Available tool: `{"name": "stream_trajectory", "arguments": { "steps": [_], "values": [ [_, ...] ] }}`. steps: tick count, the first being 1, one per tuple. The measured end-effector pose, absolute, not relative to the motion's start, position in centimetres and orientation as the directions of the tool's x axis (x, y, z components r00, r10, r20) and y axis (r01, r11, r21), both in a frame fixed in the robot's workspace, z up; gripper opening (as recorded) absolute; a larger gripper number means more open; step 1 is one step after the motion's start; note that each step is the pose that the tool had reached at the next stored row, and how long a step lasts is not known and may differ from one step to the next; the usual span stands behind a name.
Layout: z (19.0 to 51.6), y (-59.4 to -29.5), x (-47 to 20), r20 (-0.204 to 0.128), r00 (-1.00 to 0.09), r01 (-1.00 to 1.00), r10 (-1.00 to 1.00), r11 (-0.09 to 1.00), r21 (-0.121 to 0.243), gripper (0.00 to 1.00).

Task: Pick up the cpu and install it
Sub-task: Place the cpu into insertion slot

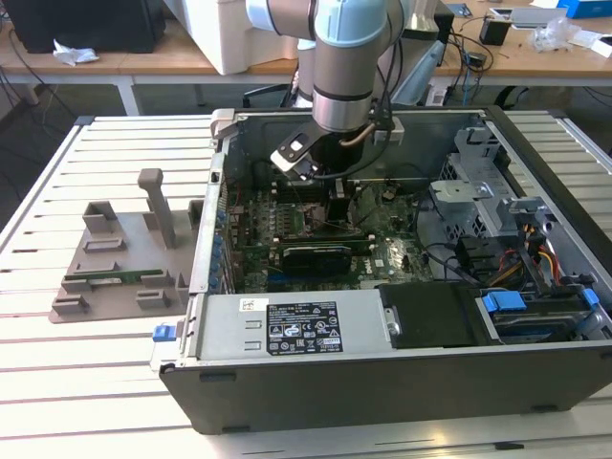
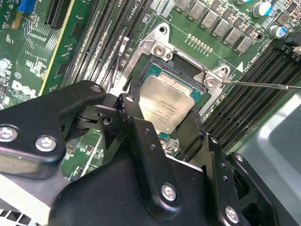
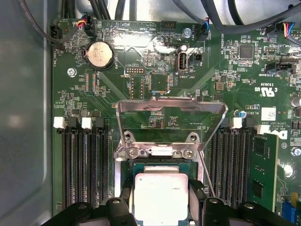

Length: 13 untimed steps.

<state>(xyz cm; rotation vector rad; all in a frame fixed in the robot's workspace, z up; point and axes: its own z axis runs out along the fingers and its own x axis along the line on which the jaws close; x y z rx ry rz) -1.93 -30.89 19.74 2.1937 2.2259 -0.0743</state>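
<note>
This is a robotics or electronics lab. A silver and pale blue robot arm (image 1: 349, 57) stands over a slatted metal surface (image 1: 115, 382). That surface carries an open computer case (image 1: 382, 382) with its green motherboard (image 3: 155, 80) laid bare. Beside the case sits a grey moulded fixture (image 1: 115, 258) with upright posts. Behind them, wooden benches (image 1: 172, 59) hold loose cables (image 1: 469, 43), a black box (image 1: 86, 24), a white housing (image 1: 239, 38) and small bits of electronic gear, the usual clutter of a test room.
</note>
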Motion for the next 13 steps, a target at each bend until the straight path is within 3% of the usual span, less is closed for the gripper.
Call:
{"name": "stream_trajectory", "arguments": {
  "steps": [13],
  "values": [
    [19.83, -31.04, -1.99, -0.044, -0.015, 1.0, 0.999, 0.014, -0.022, 0.55]
  ]
}}
